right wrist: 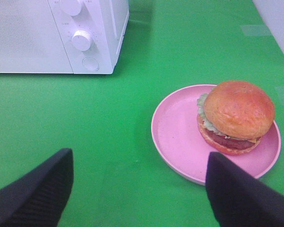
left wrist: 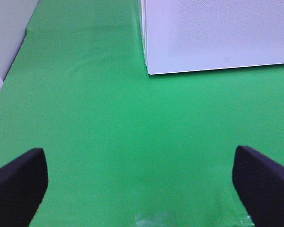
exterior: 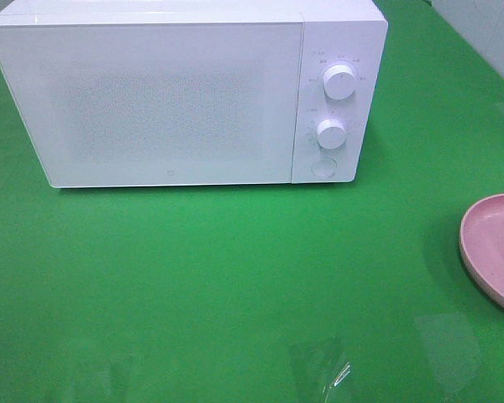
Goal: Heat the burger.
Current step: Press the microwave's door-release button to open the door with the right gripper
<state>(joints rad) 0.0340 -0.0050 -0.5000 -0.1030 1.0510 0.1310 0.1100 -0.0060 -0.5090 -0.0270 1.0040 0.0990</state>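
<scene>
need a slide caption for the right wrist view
Open right end effector above the green table, facing a burger on a pink plate, closed white microwave beyond.

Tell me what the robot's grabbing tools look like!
Only the tips show. The left tool has two dark, nearly black fingers, matte with rounded corners. The right tool has the same chunky wedge shapes. No cables, markings or arms are visible.
</scene>
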